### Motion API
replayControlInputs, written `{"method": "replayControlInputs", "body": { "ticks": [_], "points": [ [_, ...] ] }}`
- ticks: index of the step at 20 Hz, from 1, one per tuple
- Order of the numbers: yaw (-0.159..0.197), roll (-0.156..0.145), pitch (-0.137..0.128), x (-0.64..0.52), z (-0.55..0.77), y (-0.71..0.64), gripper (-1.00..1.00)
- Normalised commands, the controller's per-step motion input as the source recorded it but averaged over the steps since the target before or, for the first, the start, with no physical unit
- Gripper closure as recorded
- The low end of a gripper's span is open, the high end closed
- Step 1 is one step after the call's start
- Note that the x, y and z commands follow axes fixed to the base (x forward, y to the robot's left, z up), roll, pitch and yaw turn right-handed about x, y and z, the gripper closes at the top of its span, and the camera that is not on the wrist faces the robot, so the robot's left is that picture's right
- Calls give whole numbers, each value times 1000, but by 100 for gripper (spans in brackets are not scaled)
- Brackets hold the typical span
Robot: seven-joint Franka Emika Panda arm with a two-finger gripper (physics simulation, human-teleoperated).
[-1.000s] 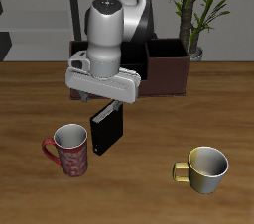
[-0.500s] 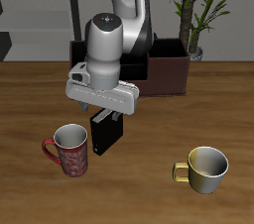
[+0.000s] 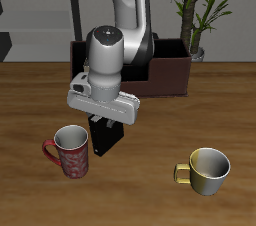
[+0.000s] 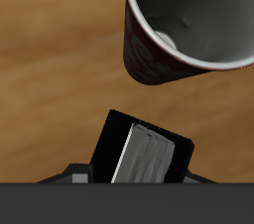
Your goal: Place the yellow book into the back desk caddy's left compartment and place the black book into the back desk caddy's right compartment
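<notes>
The black book (image 3: 104, 140) stands upright on the wooden table beside a red mug, thick and glossy; in the wrist view (image 4: 147, 154) its pale page edges show between black covers. My gripper (image 3: 105, 123) is right above the book's top edge, jaws closed in on it, a finger against each side. The back desk caddy (image 3: 168, 71), a long dark brown box, stands at the table's back, partly hidden behind my arm. Its tall end section (image 3: 172, 62) shows beside the arm; its other end is mostly hidden. The yellow book is not in view.
A red patterned mug (image 3: 69, 151) stands close beside the black book, and shows large in the wrist view (image 4: 189, 20). A gold mug (image 3: 207, 167) stands nearer the front edge, apart. A potted plant (image 3: 198, 10) rises behind the caddy.
My gripper has come down and a little forward over the black book, from well above it to level with its top. The book's top has shifted a little to the left; the mugs have not moved.
</notes>
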Motion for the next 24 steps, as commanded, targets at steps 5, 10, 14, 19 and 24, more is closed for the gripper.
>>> {"method": "replayControlInputs", "body": {
  "ticks": [5,10,14,19,24],
  "points": [
    [16,23,-17,-78,9,99,100],
    [39,11,-29,-148,309,159,100],
    [49,-11,-39,-289,653,249,100],
    [121,-16,-37,-334,643,230,100],
    [40,30,-56,-595,767,321,100]
  ]
}}
